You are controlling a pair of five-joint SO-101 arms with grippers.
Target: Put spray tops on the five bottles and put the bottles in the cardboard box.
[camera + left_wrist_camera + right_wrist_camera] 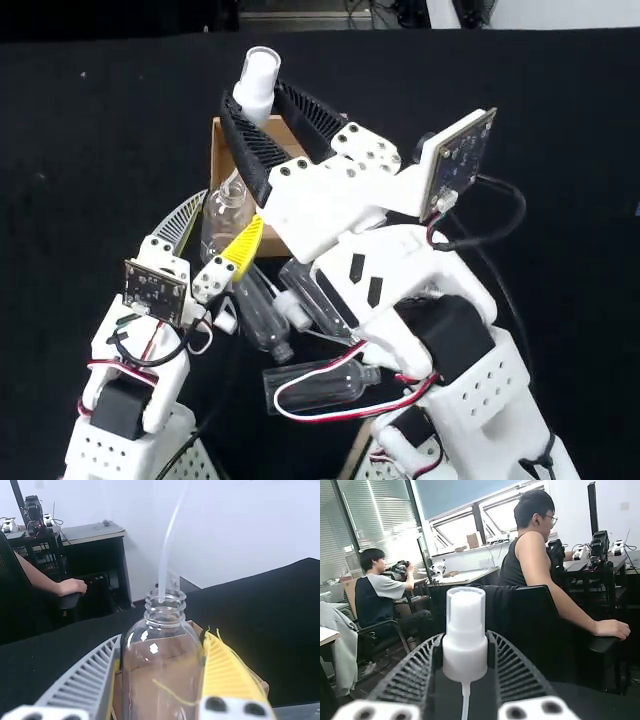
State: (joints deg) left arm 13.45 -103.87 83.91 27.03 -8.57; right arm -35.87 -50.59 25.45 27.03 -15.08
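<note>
Left wrist view shows a clear plastic bottle [160, 665] standing upright, its threaded neck open and uncapped, clamped between the grey and the yellow finger of the left gripper [162, 647]. A thin translucent dip tube [167, 550] comes down from above and meets the mouth of the bottle. In the right wrist view that tube hangs from a white spray top [465, 635], a cylinder with a narrower head, pinched between the black ribbed fingers of the right gripper [465, 647]. From the high view the held bottle stands at the near edge of the brown cardboard box [215, 165], with the spray top raised well above it over the box. Three more clear bottles [320, 385] lie on their sides on the black cloth-covered table [80, 120] between the arm bases. The right arm's white body covers much of the box and part of one lying bottle.
</note>
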